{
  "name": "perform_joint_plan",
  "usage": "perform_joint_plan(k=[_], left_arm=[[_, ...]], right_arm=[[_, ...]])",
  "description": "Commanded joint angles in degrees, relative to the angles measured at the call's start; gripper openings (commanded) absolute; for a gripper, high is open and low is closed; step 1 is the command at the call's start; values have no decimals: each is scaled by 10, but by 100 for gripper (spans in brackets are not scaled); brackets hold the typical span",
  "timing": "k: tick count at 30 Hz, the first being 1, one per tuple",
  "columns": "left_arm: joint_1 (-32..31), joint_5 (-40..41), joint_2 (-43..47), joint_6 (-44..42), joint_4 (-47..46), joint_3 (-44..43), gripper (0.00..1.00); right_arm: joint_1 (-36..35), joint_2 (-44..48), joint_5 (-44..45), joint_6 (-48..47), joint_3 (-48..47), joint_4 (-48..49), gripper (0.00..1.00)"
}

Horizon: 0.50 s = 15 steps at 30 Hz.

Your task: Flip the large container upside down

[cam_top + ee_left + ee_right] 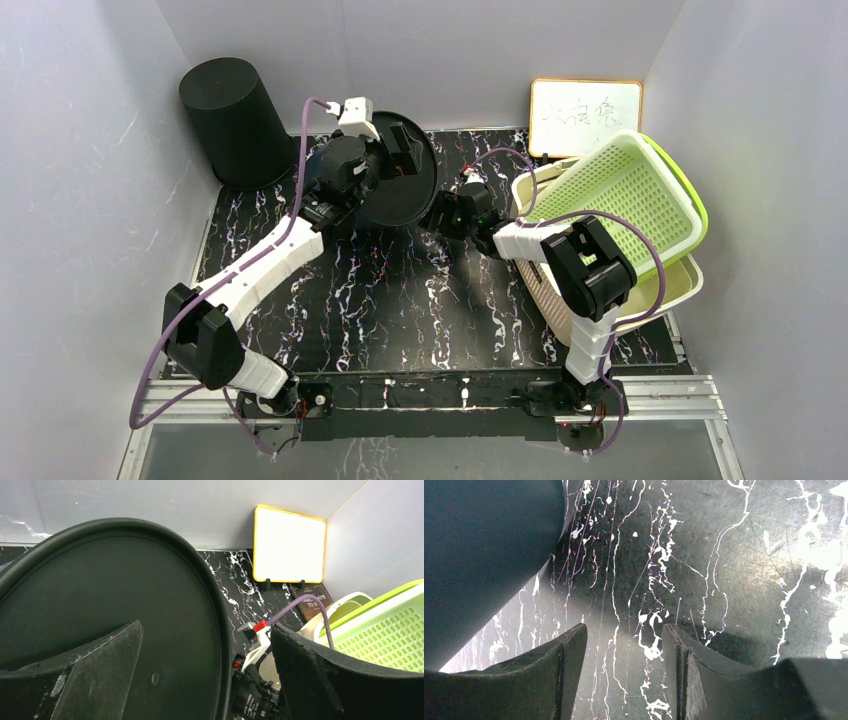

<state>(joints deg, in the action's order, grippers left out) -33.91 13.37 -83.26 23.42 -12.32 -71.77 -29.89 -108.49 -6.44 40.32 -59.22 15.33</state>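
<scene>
Large black container (415,190) stands tipped up on its edge at the far middle of the table (400,300) in the overhead view, and you have the left gripper (395,140) at its upper rim. The right gripper (447,212) sits low by the container's near-right edge, with the green basket (620,190) close behind that arm.

From the left wrist, one finger lies over the container's underside and the other outside it, with the rim running between them. You cannot tell whether they actually pinch it. If they do not, the container could roll away or drop back onto its base as you tip it further.

From the right wrist, the jaws stand apart with only bare table between them. The container's wall is up to the left, clear of both fingers. Move this arm carelessly and you may shove the container sideways out of the left gripper, or catch the basket.
</scene>
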Motion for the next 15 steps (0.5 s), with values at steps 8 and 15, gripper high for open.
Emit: perform_joint_plan(k=[8,15], left_arm=[[2,92,10,-40,36,-21,98],[7,177,14,-72,69,-34,98]], right_arm=[[8,15,-13,-15,-6,16,54],[12,24,-14,-20,8,17,54]])
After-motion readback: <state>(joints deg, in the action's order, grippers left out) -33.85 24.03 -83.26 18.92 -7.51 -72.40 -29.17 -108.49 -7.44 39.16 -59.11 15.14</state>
